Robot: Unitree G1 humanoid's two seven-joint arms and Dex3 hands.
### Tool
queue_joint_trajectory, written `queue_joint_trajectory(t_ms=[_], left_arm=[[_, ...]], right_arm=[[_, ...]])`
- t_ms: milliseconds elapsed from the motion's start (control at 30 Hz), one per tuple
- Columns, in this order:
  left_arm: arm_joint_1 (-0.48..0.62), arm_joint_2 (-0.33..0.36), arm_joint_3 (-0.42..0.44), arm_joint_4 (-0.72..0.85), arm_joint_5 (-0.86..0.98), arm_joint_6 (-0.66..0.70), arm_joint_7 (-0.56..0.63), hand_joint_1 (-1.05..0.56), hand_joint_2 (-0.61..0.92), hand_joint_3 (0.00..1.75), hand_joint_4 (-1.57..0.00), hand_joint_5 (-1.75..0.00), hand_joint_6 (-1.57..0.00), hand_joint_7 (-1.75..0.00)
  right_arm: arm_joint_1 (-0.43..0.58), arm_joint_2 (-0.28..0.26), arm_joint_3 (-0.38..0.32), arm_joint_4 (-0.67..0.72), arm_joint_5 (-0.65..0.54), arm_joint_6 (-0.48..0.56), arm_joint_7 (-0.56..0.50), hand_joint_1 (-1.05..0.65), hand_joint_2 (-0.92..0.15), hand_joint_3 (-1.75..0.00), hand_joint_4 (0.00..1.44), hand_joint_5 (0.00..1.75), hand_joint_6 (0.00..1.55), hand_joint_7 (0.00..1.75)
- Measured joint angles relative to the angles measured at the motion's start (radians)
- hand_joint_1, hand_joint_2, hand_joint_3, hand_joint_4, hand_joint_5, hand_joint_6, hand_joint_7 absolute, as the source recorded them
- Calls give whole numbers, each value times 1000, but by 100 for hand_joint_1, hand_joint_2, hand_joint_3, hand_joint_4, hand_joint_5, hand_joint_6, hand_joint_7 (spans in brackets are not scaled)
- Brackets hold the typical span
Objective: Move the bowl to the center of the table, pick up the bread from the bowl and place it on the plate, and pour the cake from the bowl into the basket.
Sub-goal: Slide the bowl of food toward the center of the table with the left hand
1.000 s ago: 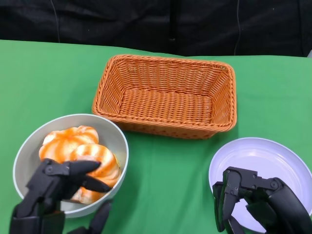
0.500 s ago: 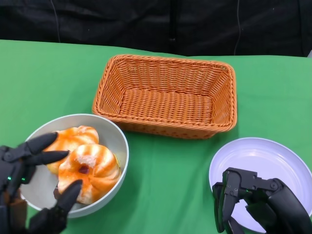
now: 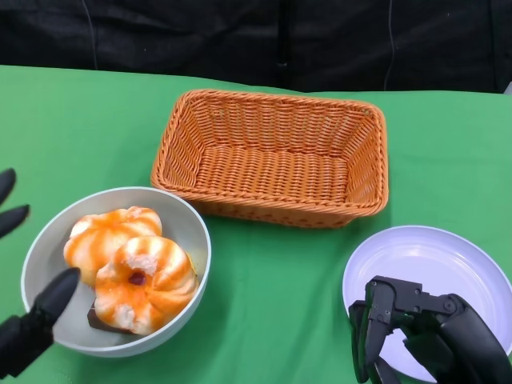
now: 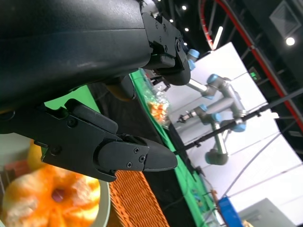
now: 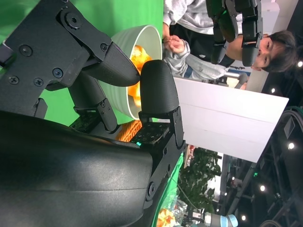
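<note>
Green table [image 3: 272, 280], one bowl [image 3: 196, 228], two pastries [image 3: 132, 260], one dark brown piece, one basket [image 3: 272, 156], one plate [image 3: 432, 260]

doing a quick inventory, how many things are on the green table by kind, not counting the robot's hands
bowl: 1
orange pastries in the bowl: 2
wicker basket: 1
plate: 1
dark brown piece in the bowl: 1
total: at least 6

Green table [image 3: 272, 280]; person [image 5: 208, 47] beside it; grey-blue robot arm [image 4: 218, 118] beyond.
</note>
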Motion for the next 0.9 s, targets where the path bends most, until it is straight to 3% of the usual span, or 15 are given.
queue_joint_trajectory(t_ms=[200, 300, 533, 900], left_arm=[[-22, 34, 21, -17, 19, 106, 0, -62, 92, 42, 0, -46, -6, -29], [-27, 55, 29, -16, 23, 168, 0, -70, 92, 59, 0, -40, -5, -24], [-57, 75, 56, 26, -83, 255, -24, -82, 92, 78, -1, -39, -10, -16], [-120, 98, 80, 150, -140, 333, -28, -80, 92, 82, 0, -28, -10, -8]], right_arm=[[0, 0, -1, 0, 0, 0, 0, -36, -18, -168, 85, 175, 75, 160], [1, -1, -2, 0, 0, 0, 0, -38, -18, -167, 85, 175, 75, 160], [6, -5, -3, -5, 0, 0, 0, -39, -19, -166, 86, 175, 75, 160], [9, -10, -2, -5, 2, 5, 0, -38, -20, -164, 85, 175, 74, 160]])
